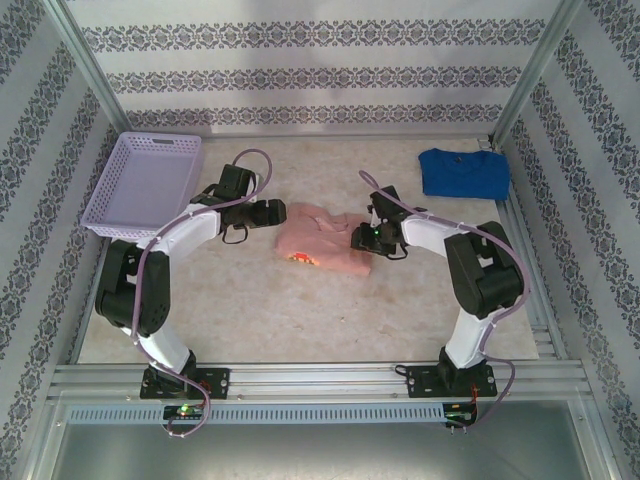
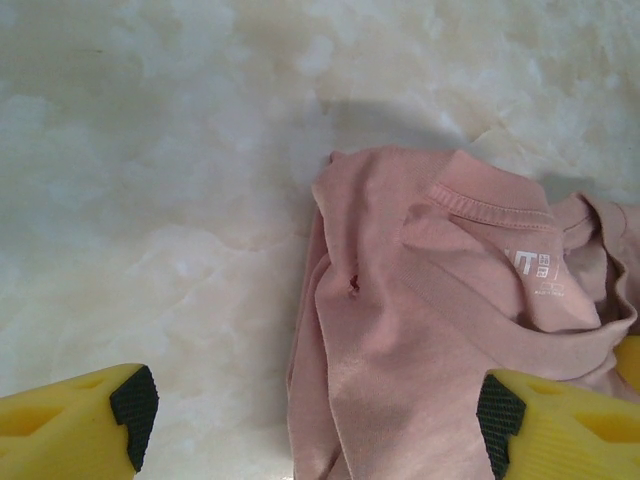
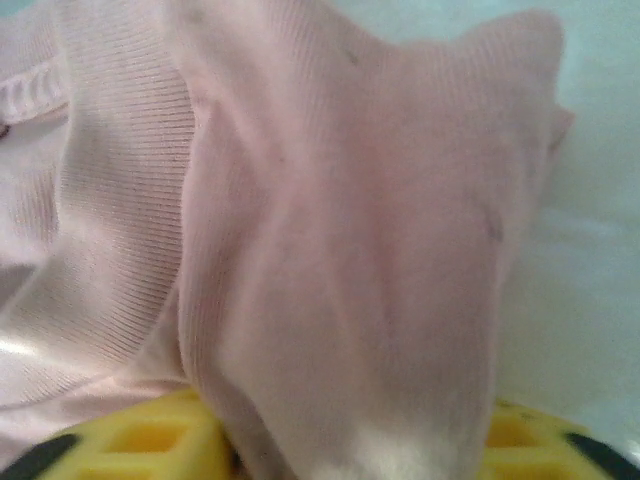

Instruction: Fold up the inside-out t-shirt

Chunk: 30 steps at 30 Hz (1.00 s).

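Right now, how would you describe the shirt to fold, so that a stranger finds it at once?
Start from the pale table: near its middle lies a crumpled salmon-pink t-shirt. The lilac basket stands far left and the bright blue t-shirt lies far right; only this one is pink with an orange-yellow print.

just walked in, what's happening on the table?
Two arms are working on a crumpled pink t-shirt mid-table. The right gripper has a fold of its right edge bunched between its fingers; the left gripper hangs open over the collar end, holding nothing. Not folded yet. A blue t-shirt and lilac basket sit aside.
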### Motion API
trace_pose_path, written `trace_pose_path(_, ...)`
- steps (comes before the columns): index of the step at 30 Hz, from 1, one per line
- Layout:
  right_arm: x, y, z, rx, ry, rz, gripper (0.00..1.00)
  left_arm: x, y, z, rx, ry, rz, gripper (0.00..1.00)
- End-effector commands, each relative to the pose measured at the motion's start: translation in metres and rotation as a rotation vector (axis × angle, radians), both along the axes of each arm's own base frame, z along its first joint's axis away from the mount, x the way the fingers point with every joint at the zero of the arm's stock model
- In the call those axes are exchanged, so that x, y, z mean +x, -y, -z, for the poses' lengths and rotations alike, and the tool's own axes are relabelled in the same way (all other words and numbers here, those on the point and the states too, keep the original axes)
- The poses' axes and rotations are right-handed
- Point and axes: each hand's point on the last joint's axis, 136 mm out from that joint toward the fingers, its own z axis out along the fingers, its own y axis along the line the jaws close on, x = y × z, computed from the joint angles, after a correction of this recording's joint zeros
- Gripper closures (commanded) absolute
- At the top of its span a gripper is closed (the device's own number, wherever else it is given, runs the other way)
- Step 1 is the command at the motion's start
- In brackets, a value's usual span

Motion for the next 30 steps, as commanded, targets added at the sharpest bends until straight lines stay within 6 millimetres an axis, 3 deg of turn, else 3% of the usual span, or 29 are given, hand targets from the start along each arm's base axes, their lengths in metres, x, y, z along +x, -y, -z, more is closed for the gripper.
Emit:
trace_pose_path(1, 0.020, -0.028, -0.002, 0.054, 0.068, -0.046, 0.69, -0.011, -0.005, 0.001, -0.013, -0.026, -0.017, 0.16)
trace_pose_path(8, 0.048, -0.032, -0.019, 0.049, 0.166, -0.125, 0.98, -0.023, -0.012, 0.006, 0.012, -0.047, -0.025, 0.16)
trace_pose_path(12, 0.067, -0.010, -0.056, 0.027, 0.275, -0.165, 1.00, -0.034, -0.018, 0.005, 0.031, -0.051, -0.034, 0.16)
trace_pose_path(16, 0.082, 0.025, -0.091, -0.019, 0.317, -0.236, 1.00, -0.044, -0.028, -0.006, 0.057, -0.020, -0.054, 0.16)
trace_pose_path(20, 0.097, 0.079, -0.108, -0.279, 0.310, -0.293, 1.00, -0.049, -0.032, -0.018, 0.064, 0.005, -0.060, 0.16)
trace_pose_path(24, 0.123, 0.140, -0.135, -0.468, 0.326, -0.237, 1.00, -0.051, -0.030, -0.025, 0.057, 0.011, -0.052, 0.16)
trace_pose_path(30, 0.154, 0.198, -0.170, -0.618, 0.352, -0.200, 1.00, -0.052, -0.030, -0.029, 0.055, 0.017, -0.050, 0.16)
